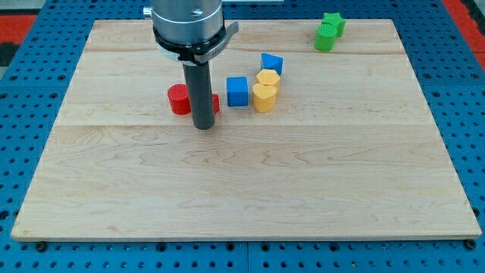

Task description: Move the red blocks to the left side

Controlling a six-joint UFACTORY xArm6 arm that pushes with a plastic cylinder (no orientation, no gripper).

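Note:
A red round block [179, 99] sits left of centre on the wooden board [242, 189]. A second red block [215, 104] is mostly hidden behind the rod; only its right edge shows. My tip [203, 126] rests on the board between the two red blocks, just in front of them, touching or nearly touching both. A blue cube [237, 91] stands right of the hidden red block. A second blue block [271, 63] lies further up and right. Two yellow blocks [264, 97] [268, 78] stand right of the blue cube, in front of the second blue block.
Two green blocks [326, 38] [333, 22] sit close together near the board's top right edge. The board lies on a blue perforated table [23, 114]. The arm's grey housing [188, 23] hangs above the board's top centre-left.

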